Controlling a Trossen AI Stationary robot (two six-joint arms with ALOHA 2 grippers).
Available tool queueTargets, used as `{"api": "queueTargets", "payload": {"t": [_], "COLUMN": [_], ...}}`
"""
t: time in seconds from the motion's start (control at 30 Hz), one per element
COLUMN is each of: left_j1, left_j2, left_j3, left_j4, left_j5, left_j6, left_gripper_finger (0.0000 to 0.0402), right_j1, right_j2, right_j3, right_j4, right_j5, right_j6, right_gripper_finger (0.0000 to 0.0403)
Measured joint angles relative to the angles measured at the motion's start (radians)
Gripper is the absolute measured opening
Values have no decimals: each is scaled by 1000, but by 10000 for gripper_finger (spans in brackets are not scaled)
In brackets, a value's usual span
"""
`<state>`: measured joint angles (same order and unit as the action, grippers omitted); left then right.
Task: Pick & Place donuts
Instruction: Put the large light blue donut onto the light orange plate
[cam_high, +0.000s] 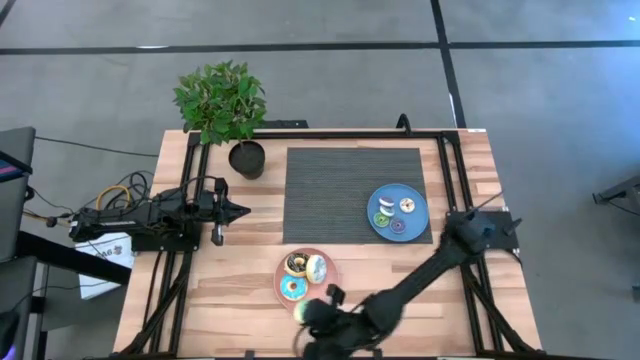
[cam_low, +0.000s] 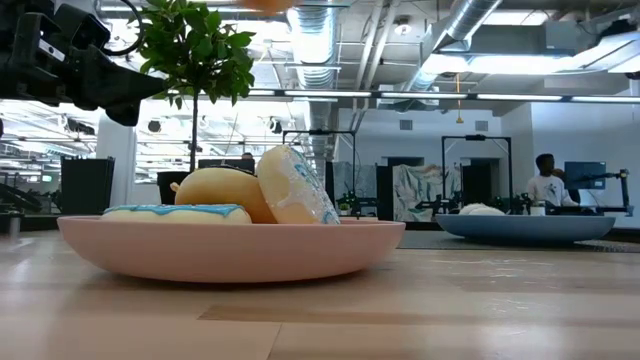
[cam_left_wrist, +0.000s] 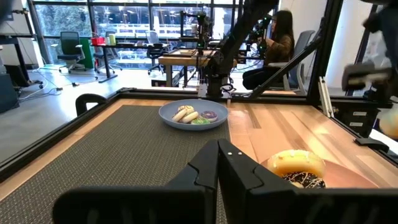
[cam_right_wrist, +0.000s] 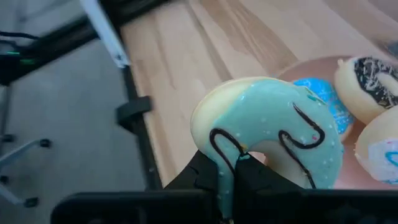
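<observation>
A green-yellow frosted donut (cam_right_wrist: 267, 130) with dark squiggles sits in my right gripper (cam_high: 312, 314), which is shut on it just off the pink plate's (cam_high: 280, 277) near edge. On that plate lie a dark brown donut (cam_high: 297, 263), a white one (cam_high: 317, 268) and a blue one (cam_high: 293, 290); in the low view the white donut (cam_low: 295, 188) leans on another. Several tiny donuts (cam_high: 397, 212) rest on the blue plate (cam_high: 375, 200). My left gripper (cam_high: 238, 210) waits shut at the table's left side. My right gripper pinches the green-yellow donut between its two fingers at the part of the ring nearest the wrist (cam_right_wrist: 231, 163). The rest of the ring stands out beyond the fingers (cam_right_wrist: 205, 174). It is lifted clear, over the bare wood beside the pink plate (cam_right_wrist: 292, 68).
A dark ribbed mat (cam_high: 350, 190) covers the table's far middle, with the blue plate on its right near corner. A potted plant (cam_high: 225, 105) stands at the far left corner. Black frame rails (cam_high: 450, 170) run along the sides. People sit in the room beyond.
</observation>
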<state>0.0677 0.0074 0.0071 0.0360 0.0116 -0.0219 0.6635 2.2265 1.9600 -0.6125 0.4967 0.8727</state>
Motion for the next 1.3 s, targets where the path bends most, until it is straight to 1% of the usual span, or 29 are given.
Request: {"api": "queueTargets", "payload": {"t": [0.13, 0.2, 0.27, 0.43, 0.53, 0.73, 0.83, 0.97, 1.1, 1.3], "left_j1": [0, 0, 0, 0, 0, 0, 0, 0, 0, 0], "left_j2": [0, 0, 0, 0, 0, 0, 0, 0, 0, 0], "left_j3": [0, 0, 0, 0, 0, 0, 0, 0, 0, 0], "left_j4": [0, 0, 0, 0, 0, 0, 0, 0, 0, 0], "left_j5": [0, 0, 0, 0, 0, 0, 0, 0, 0, 0], "left_j6": [0, 0, 0, 0, 0, 0, 0, 0, 0, 0], "left_gripper_finger": [0, 0, 0, 0, 0, 0, 0, 0, 0, 0], "right_j1": [-31, -44, -57, -90, -100, -95, -93, -90, -90, -81], "right_j2": [133, 177, 205, 218, 217, 209, 217, 217, 217, 218], "right_j3": [199, 265, 296, 309, 309, 309, 307, 307, 307, 285], "right_j4": [-169, -248, -289, -332, -397, -469, -481, -486, -510, -490], "right_j5": [7, 32, 39, -7, -6, 7, -10, 5, 14, 86], "right_j6": [61, 103, 146, 268, 333, 367, 407, 435, 429, 429], "right_gripper_finger": [14, 17, 19, 22, 23, 24, 24, 29, 53, 104]}}
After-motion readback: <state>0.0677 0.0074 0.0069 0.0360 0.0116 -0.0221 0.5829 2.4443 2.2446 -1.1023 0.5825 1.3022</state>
